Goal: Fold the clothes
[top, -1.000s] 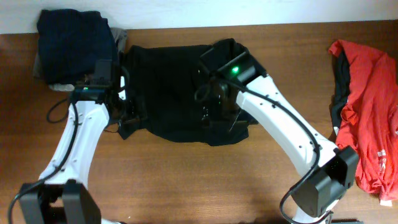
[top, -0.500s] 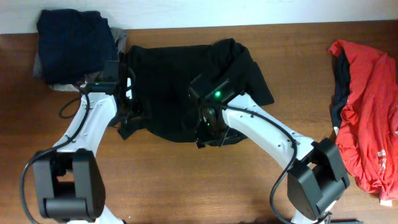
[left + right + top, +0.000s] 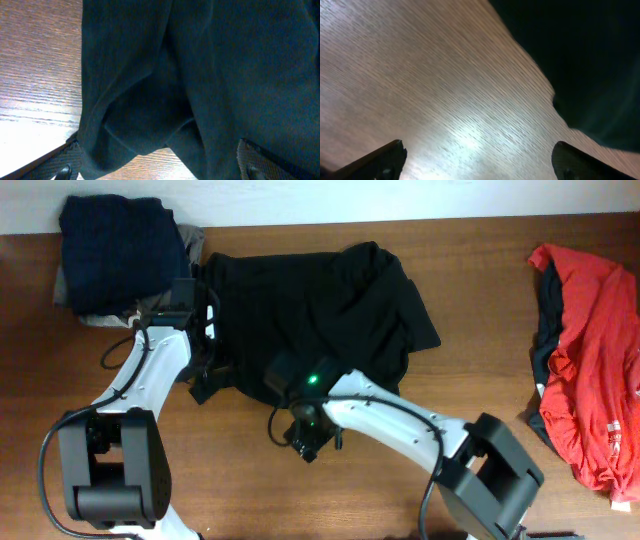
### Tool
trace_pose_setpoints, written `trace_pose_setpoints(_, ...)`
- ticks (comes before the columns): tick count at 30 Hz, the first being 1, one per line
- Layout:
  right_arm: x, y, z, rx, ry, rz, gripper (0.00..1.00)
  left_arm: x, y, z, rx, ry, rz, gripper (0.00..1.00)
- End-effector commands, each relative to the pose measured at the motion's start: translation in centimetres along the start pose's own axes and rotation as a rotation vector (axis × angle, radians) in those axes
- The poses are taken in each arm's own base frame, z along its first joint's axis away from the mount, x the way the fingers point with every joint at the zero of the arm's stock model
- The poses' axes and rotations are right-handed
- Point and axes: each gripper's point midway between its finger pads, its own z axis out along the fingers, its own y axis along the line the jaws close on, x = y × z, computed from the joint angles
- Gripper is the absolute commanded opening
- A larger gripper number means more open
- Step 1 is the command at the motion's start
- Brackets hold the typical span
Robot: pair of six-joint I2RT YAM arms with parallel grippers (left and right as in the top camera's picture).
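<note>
Both grippers stand open beside the large, limp black fabric garment, which lies rumpled at the upper centre of the brown wooden table.

Nearest me, at lower centre of the overhead frame, my right gripper hangs over bare wood just below the garment's lower edge. Its fingers are spread wide with nothing between them, and its wrist view shows wood grain with black cloth only at the upper right. Further up, at centre left, my left gripper sits at the garment's left edge. Its fingers are wide apart too, with bunched black cloth lying between them unpinched. At the right edge I see a crumpled red fabric garment. Farthest off, in the upper left corner, a folded navy fabric garment rests on a bit of grey fabric.
</note>
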Motion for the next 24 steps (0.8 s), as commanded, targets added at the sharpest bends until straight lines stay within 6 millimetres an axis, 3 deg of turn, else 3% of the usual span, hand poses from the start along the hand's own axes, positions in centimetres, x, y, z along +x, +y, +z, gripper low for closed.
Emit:
trace_pose_setpoints(1, 0.1, -1.1, 1.8, 0.065, 0.036, -0.056, 0.98, 0.2, -0.2, 0.4, 0.014, 0.013, -0.01, 0.98)
trace_pose_setpoints(6, 0.1, -3.6, 3.1, 0.146, 0.068, -0.03, 0.98, 0.2, -0.2, 0.4, 0.014, 0.013, -0.01, 0.98)
trace_pose_setpoints(17, -1.1, -8.7, 3.3, 0.156, 0.02, 0.081, 0.99, 0.2, -0.2, 0.4, 0.015, 0.012, -0.01, 0.98)
trace_pose_setpoints(24, -1.0, -10.8, 3.3, 0.152, 0.014, 0.145, 0.99, 0.2, -0.3, 0.4, 0.015, 0.012, -0.009, 0.98)
